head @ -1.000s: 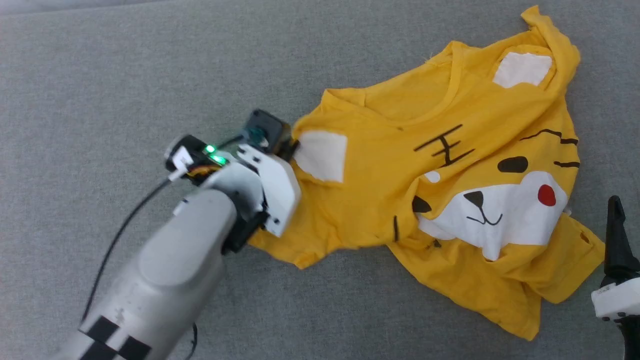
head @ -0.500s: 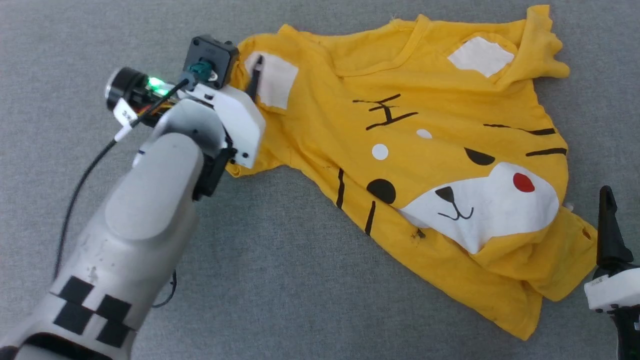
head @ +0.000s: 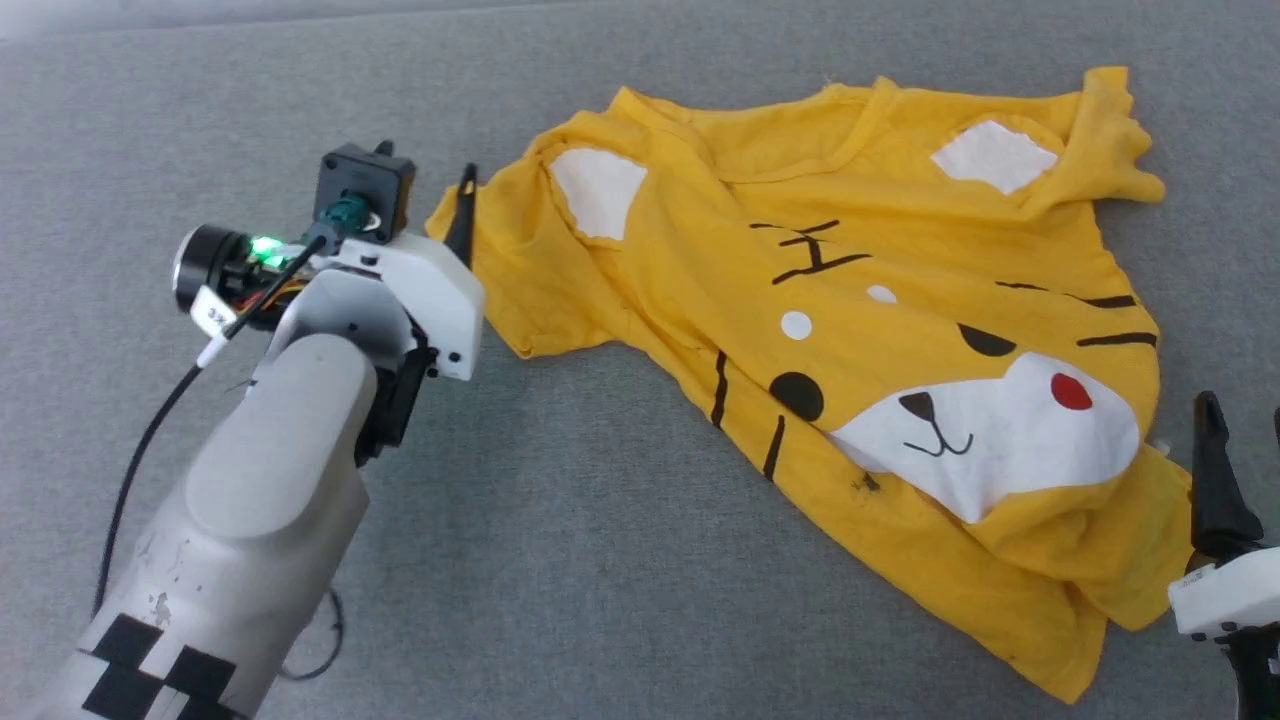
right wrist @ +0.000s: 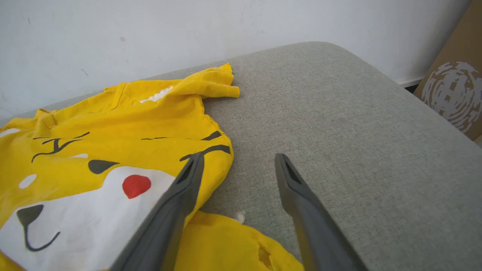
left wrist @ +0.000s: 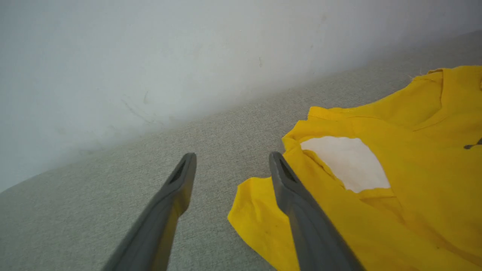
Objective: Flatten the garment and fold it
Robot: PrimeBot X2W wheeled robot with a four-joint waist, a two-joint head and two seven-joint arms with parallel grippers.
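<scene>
The garment (head: 900, 330), a bright yellow T-shirt with a cartoon face print, lies face up and wrinkled on the grey cushion, slanting from the top centre to the lower right. My left gripper (head: 425, 185) stands open just left of its left sleeve. In the left wrist view the left gripper (left wrist: 232, 158) holds nothing, and its right finger (left wrist: 297, 199) lies over the sleeve edge of the garment (left wrist: 406, 195). My right gripper (head: 1245, 450) is open by the shirt's lower right hem. In the right wrist view the right gripper (right wrist: 239, 158) is empty beside the garment (right wrist: 113, 124).
The grey fabric cushion (head: 600, 560) runs back to a white wall (right wrist: 188, 26). Its rounded right edge (right wrist: 433, 124) drops off beside a brown cardboard box (right wrist: 452, 90). Bare cushion stretches left of and below the shirt.
My left gripper dragged the shirt's left shoulder up and to the left, spreading the cloth, then opened and let it go. The right gripper stayed open in place. The head camera shifted.
</scene>
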